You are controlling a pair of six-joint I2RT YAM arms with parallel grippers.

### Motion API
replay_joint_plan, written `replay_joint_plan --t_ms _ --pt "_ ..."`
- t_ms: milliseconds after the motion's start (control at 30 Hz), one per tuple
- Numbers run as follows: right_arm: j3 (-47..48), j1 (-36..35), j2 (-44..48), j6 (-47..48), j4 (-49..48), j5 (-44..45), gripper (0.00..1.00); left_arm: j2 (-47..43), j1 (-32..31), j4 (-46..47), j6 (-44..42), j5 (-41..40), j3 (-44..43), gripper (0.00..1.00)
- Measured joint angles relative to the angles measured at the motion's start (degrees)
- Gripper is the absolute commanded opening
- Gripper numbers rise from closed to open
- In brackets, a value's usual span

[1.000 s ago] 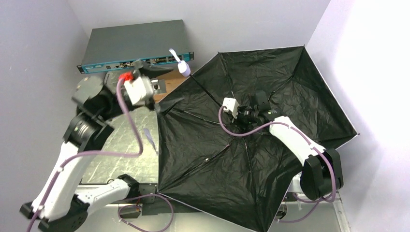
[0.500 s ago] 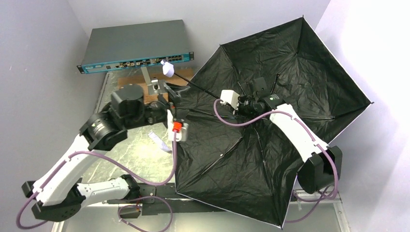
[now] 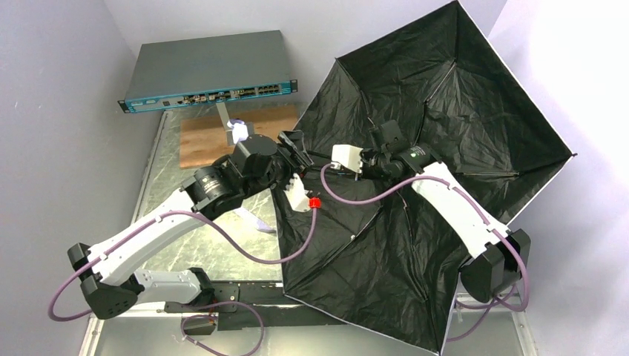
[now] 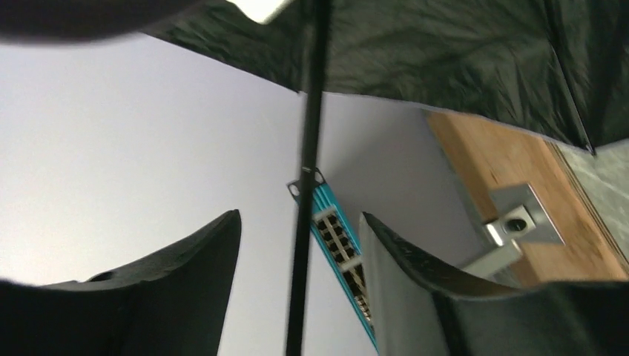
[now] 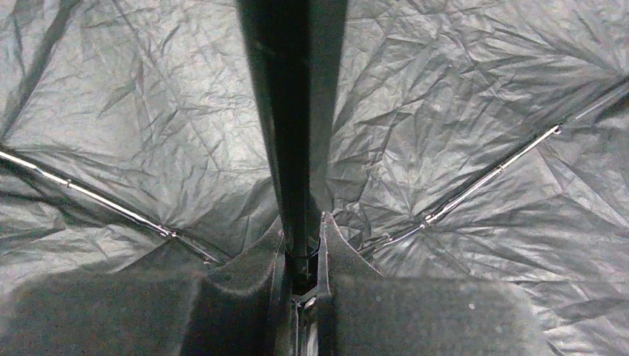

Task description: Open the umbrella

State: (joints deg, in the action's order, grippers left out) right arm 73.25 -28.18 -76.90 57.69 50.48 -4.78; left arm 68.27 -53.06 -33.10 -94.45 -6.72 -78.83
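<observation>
Here the umbrella (image 3: 460,126) (canopy spread) lies sideways, shaft (image 4: 305,185) pointing left.

Glare at right, left wrist view blurred

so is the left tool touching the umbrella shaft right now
Apart. The left wrist view shows the umbrella shaft running between the open fingers of the left tool, with a clear gap on each side.

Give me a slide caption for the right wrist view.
Right gripper clamped on the umbrella shaft, black canopy spread open behind.
</observation>
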Motion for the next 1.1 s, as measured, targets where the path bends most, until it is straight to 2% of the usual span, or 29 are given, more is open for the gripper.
replay_joint_plan --t_ms 67,200,300,400,500,567,633,800,833,867,933,1067,1100 --pt "0.5 -0.1 0.3 0.5 0.2 1.9 0.00 0.5 0.2 -0.4 -0.6 -2.9 0.9 0.53" --pt "2.2 -0.3 0.7 2.4 0.5 5.5 0.00 1.0 0.5 -0.2 -0.6 -7.3 1.1 0.29" --pt "2.3 -0.8 1.4 4.0 0.0 7.9 0.00 1.0 0.5 0.0 0.2 -9.8 1.4 0.01" --pt "2.2 -1.4 1.9 5.5 -2.0 11.1 0.01 1.2 0.5 1.8 2.7 -11.6 1.4 0.00" --pt "2.2 -1.4 1.9 6.7 -5.3 13.7 0.21 2.2 0.4 2.0 7.4 -13.4 0.6 0.00" --pt "2.2 -1.4 1.9 7.8 -8.0 15.4 0.42 3.0 0.4 2.4 10.1 -14.2 -0.2 0.00" --pt "2.5 -1.6 1.9 9.7 -10.0 16.9 0.46 3.3 0.4 3.3 11.9 -14.3 -0.2 0.00" --pt "1.8 -2.3 2.1 13.4 -14.3 19.9 0.44 3.9 0.4 4.1 15.1 -15.5 -0.3 0.00" --pt "1.2 -2.2 2.3 14.0 -15.2 20.2 0.47 4.2 0.4 4.2 15.9 -15.7 -0.3 0.00" --pt "0.5 -1.9 2.4 14.5 -16.5 20.4 0.57 4.4 0.4 4.2 16.5 -15.8 -0.4 0.00" --pt "-0.3 -1.4 2.5 15.2 -18.1 20.8 0.68 4.9 0.4 4.3 17.6 -16.3 -0.5 0.00" --pt "2.6 -0.1 1.5 13.4 -17.1 21.0 0.74 5.1 0.4 5.1 19.3 -18.6 -0.1 0.00" --pt "4.0 0.0 1.2 12.7 -16.9 20.9 0.79 5.1 0.4 5.6 19.9 -19.1 -0.1 0.00"
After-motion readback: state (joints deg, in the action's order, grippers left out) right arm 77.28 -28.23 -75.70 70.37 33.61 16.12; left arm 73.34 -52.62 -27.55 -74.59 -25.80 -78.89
